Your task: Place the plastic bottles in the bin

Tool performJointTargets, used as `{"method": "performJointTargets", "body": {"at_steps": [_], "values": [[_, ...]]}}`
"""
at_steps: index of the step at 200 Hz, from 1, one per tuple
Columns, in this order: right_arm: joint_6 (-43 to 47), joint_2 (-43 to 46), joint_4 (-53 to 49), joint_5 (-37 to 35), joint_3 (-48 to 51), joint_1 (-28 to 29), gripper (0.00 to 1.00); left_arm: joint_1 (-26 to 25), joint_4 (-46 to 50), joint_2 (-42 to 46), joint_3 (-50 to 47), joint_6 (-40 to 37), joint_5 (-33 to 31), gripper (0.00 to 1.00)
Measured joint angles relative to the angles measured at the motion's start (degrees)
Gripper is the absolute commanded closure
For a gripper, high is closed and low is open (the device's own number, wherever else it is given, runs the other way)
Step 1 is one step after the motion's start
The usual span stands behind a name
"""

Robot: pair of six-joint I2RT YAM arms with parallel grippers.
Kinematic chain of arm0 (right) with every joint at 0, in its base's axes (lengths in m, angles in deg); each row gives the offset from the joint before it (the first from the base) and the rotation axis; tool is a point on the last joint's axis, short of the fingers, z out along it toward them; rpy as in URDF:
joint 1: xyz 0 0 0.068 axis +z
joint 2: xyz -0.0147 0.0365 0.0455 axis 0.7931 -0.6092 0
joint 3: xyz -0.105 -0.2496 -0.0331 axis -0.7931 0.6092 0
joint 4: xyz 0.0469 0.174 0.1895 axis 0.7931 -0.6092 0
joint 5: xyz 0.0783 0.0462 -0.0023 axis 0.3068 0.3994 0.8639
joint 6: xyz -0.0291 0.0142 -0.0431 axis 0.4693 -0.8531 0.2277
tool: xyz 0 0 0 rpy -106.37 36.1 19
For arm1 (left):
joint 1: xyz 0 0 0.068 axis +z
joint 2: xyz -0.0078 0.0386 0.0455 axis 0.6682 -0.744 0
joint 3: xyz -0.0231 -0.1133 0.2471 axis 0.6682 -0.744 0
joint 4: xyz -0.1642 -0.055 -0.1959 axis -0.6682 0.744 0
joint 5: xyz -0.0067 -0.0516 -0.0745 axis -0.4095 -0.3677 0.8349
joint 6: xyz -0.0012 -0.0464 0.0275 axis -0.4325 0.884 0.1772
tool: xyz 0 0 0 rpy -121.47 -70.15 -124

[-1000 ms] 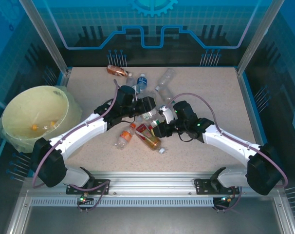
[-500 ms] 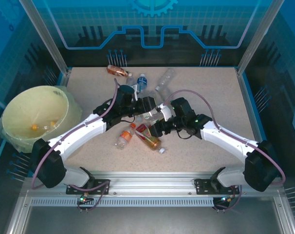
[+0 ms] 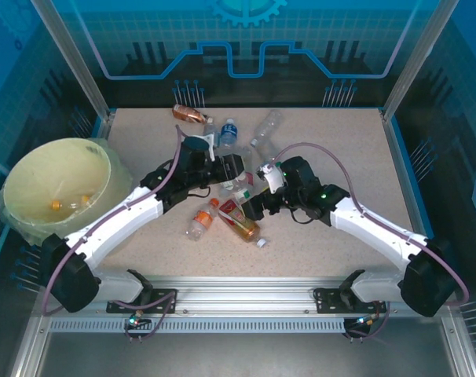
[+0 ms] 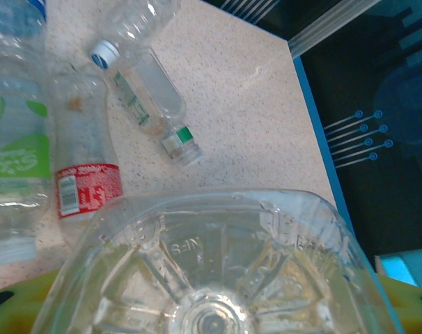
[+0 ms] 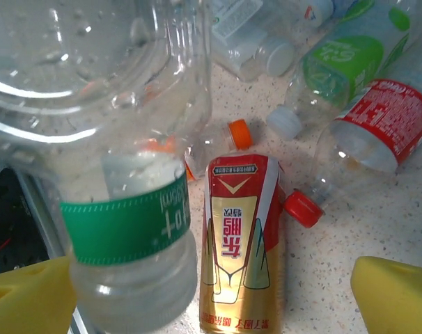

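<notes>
My left gripper (image 3: 235,174) is shut on a clear plastic bottle (image 4: 218,264), whose ribbed base presses close to the left wrist camera. The same bottle, with a green band (image 5: 127,223), hangs just in front of my right gripper (image 5: 211,299), which stands open; its yellow fingers (image 5: 395,296) are wide apart and off the bottle. In the top view the right gripper (image 3: 263,187) faces the left one over the table's middle. Below it lie a red-and-gold bottle (image 5: 239,257) and a red-labelled one (image 5: 378,125). The pale yellow-green bin (image 3: 42,169) stands at the left.
Loose bottles lie at the back of the table: an orange one (image 3: 189,114), a blue-labelled one (image 3: 228,133), a clear one (image 3: 267,126). An orange-labelled bottle (image 3: 200,220) lies near the front. Two bottles (image 3: 69,203) rest inside the bin. Blue walls enclose the table.
My right gripper has gone from shut to wide open, letting go of the clear bottle. The left gripper keeps hold of it and has shifted slightly back and left.
</notes>
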Motion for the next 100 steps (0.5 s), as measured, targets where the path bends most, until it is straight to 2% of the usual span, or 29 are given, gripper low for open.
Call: {"method": "performJointTargets", "body": {"at_steps": [54,100], "values": [[0.90,5.99,0.63,-7.32,0.46,0.09,0.00,3.15,6.54,7.26,0.46,-4.35,-4.48,0.50],[1.57,13.81,4.66,-13.68,5.62,0.09,0.00,5.88,13.53,14.95,4.22,-9.51,-9.73,0.50]]}}
